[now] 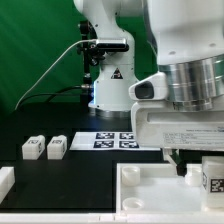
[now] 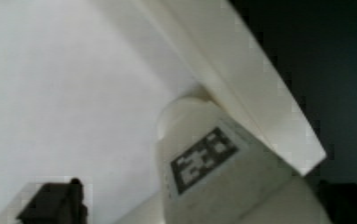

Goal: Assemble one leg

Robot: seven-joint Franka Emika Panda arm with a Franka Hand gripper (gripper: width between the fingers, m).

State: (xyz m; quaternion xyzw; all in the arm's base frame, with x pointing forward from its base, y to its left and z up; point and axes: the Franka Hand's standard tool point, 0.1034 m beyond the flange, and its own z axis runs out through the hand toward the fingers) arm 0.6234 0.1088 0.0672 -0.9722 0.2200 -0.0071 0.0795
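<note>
One leg (image 1: 213, 178), a small white block with a black-and-white tag, stands at the near corner of the large white tray-shaped panel (image 1: 150, 192) on the exterior view's right. My gripper (image 1: 196, 164) hangs right over it. In the wrist view the leg (image 2: 207, 160) fills the middle, against the panel's raised rim (image 2: 246, 90). One black fingertip (image 2: 50, 204) stands apart from the leg, with white panel showing between them. The other finger is mostly hidden at the dark edge. The gripper (image 2: 193, 212) looks open around the leg.
Two more legs (image 1: 33, 148) (image 1: 57, 147) lie side by side on the black table at the exterior view's left. The marker board (image 1: 115, 140) lies behind the panel. Another white part (image 1: 5, 181) sits at the left edge. The robot base stands at the back.
</note>
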